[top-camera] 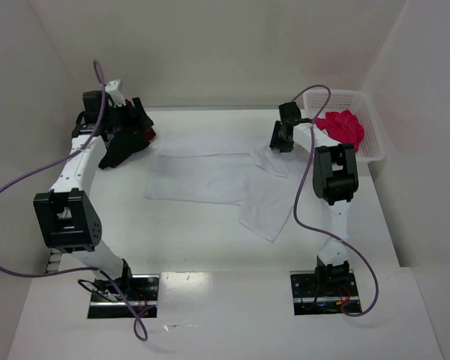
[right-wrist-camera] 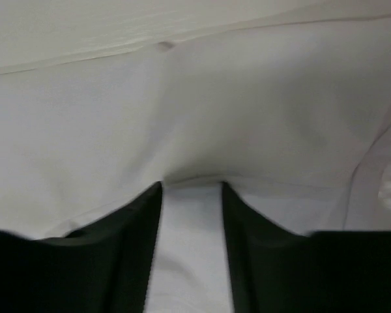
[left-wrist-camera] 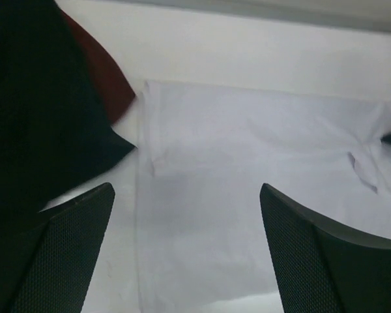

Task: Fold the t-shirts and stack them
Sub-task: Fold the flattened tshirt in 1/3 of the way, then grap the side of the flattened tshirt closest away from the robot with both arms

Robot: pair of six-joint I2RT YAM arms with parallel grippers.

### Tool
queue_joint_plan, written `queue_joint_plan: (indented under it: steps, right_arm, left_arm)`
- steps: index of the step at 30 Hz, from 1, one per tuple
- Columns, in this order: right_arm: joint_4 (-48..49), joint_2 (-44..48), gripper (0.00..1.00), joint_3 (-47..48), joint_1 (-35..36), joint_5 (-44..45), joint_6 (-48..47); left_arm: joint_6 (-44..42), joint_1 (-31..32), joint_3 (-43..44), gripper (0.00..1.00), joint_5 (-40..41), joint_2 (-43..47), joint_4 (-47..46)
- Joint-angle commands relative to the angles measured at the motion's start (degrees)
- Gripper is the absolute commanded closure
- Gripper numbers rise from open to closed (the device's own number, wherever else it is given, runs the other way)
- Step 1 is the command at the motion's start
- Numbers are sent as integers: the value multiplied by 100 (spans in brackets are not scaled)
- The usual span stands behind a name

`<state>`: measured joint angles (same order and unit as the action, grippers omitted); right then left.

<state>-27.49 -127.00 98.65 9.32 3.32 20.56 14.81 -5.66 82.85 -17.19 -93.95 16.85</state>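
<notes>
A white t-shirt (top-camera: 210, 176) (left-wrist-camera: 247, 150) (right-wrist-camera: 182, 117) lies spread across the middle of the table, with one flap reaching toward the near right. My right gripper (top-camera: 280, 142) (right-wrist-camera: 191, 186) is low on its far right corner. Its jaws stand apart, with white cloth lying between the fingers (right-wrist-camera: 130, 228). At the shirt's far left edge my left gripper (top-camera: 139, 129) (left-wrist-camera: 186, 189) hovers wide open and holds nothing. A black t-shirt (top-camera: 116, 154) (left-wrist-camera: 39, 117) and a dark red t-shirt (top-camera: 149, 136) (left-wrist-camera: 107, 78) lie just beside the left gripper. A bright pink-red t-shirt (top-camera: 341, 126) sits bunched in the basket.
A white plastic lattice basket (top-camera: 375, 142) stands at the far right against the wall. White walls close in the table on the left, back and right. Purple cables loop from both arms.
</notes>
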Motion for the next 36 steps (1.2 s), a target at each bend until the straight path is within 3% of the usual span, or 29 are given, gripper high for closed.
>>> queue_joint_plan:
  steps: [1, 3, 7, 14, 16, 20, 25, 30, 36]
  right_arm:
    - [332, 947, 43, 128, 17, -567, 17]
    - [392, 1390, 33, -11, 17, -708, 70]
    - [585, 2479, 26, -1048, 140, -540, 356]
    - [428, 4453, 26, -3621, 579, -209, 1136]
    - [267, 4989, 30, -4496, 623, -308, 1765]
    - [33, 5952, 31, -5168, 729, -384, 2554]
    - [-292, 6117, 27, -5512, 782, -384, 2677]
    - [-292, 6179, 19, -5794, 782, -446, 2717]
    - [-117, 6126, 17, -5980, 782, -446, 2831]
  left_arm:
    - [-421, 774, -302, 0, -22, 184, 774]
    - [-192, 856, -530, 0, -21, 184, 775]
    - [637, 935, -1196, 0, -100, 550, 723]
    - [1256, 935, -1571, 0, 790, 693, 1105]
    - [1566, 935, -1570, 0, 1429, 641, 1452]
    - [2213, 883, -1747, 0, 1789, 641, 1654]
    - [2866, 882, -2176, 0, 2035, 589, 1641]
    - [2966, 742, -2480, 0, 2141, 483, 1479]
    - [2966, 636, -2493, 5, 2249, 265, 1294]
